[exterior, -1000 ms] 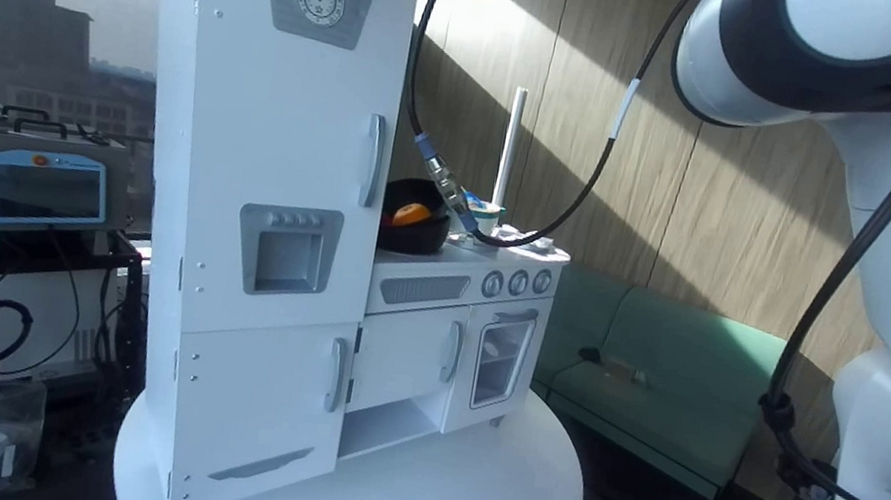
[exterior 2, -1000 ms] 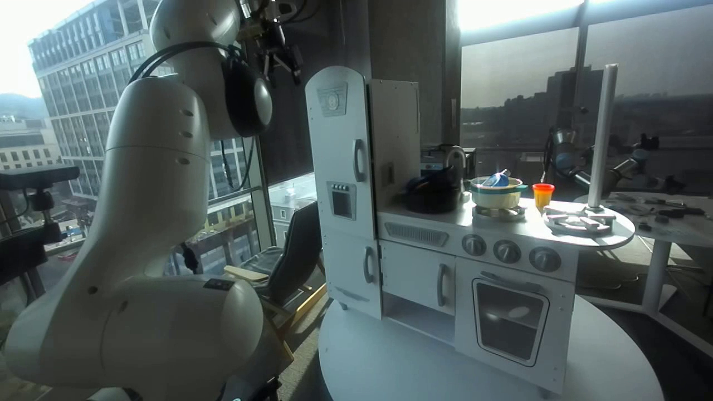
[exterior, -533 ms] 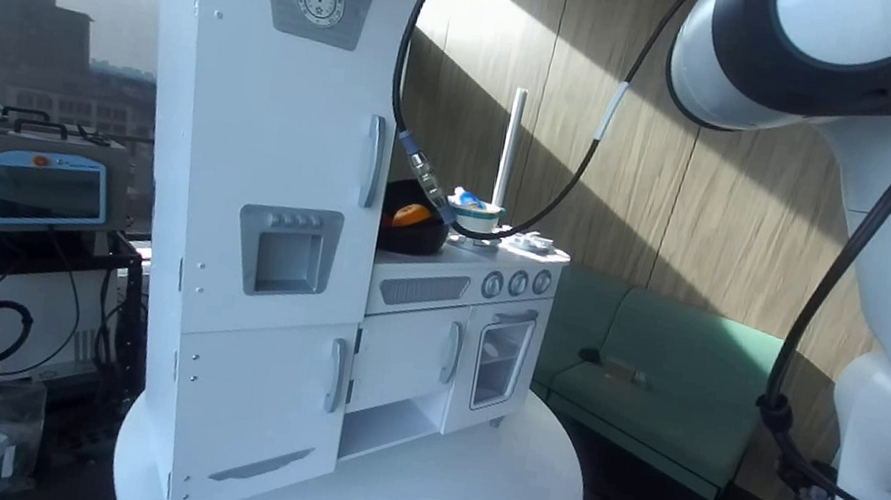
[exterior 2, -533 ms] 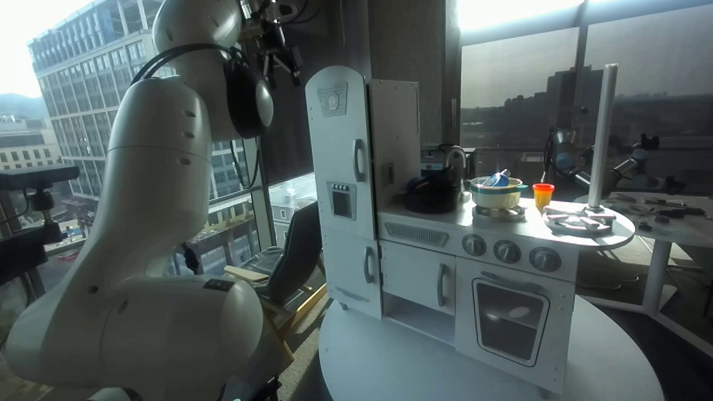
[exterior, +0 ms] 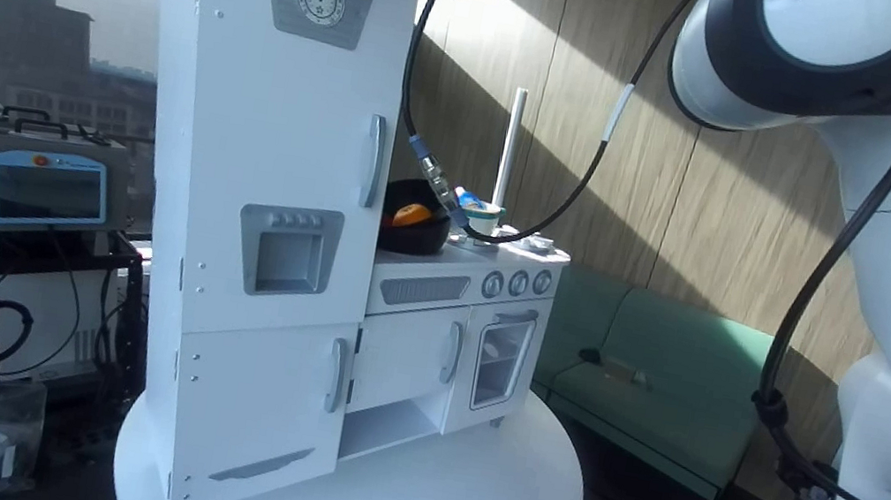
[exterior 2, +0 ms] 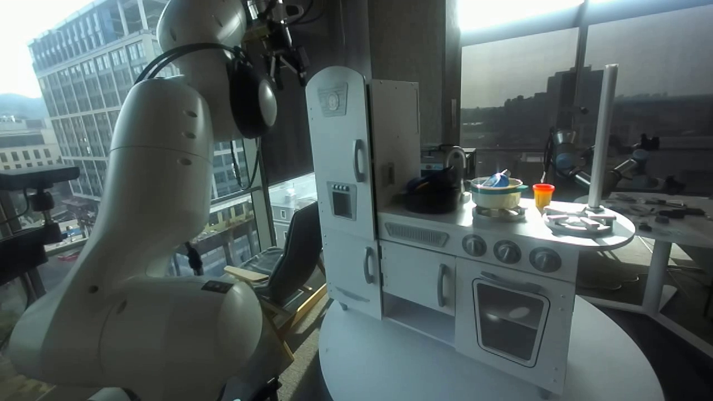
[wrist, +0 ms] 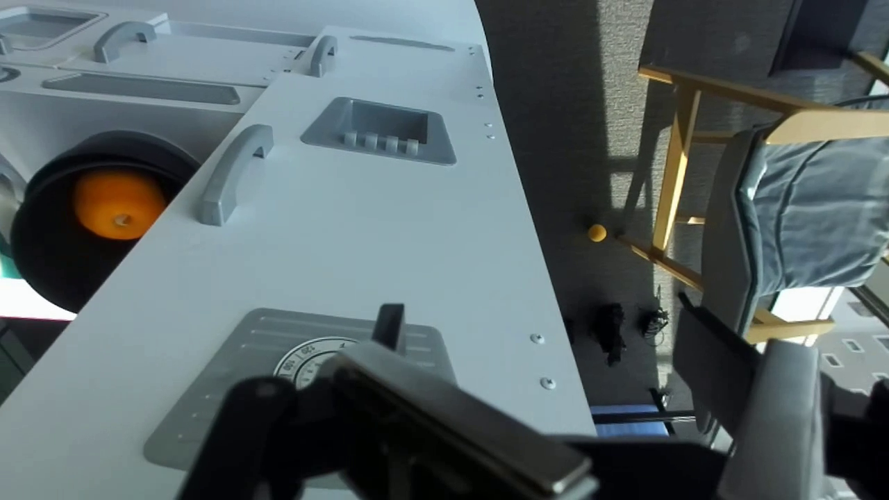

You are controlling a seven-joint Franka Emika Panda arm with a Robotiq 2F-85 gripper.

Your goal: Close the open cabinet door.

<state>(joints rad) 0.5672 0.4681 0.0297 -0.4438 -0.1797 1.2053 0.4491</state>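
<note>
The cabinet door (exterior: pixel 288 118) is the tall white upper fridge door with a round emblem, a slim silver handle and a grey dispenser panel. It also shows in an exterior view (exterior 2: pixel 338 150) and in the wrist view (wrist: pixel 389 229). It sits against the fridge body, shut or almost shut; a thin dark line runs along its handle-side edge. My gripper (exterior 2: pixel 289 72) is open and empty, up near the fridge's rounded top. In the wrist view the gripper's fingers (wrist: pixel 542 333) are wide apart, one over the emblem panel, one beyond the door's screw-side edge. I cannot tell whether it touches the door.
The shorter lower door (exterior: pixel 254 416) is shut below. Beside the fridge, a dark pot (exterior: pixel 413 227) with an orange fruit and a cream pot (exterior 2: pixel 497 195) stand on the counter. A black cable loop (exterior: pixel 593 166) hangs in front of it. A chair (exterior 2: pixel 289 262) stands beyond the fridge.
My arm and gripper have moved slightly to the right, near the fridge top. The hanging cable has swayed. The cabinet door has not visibly moved.
</note>
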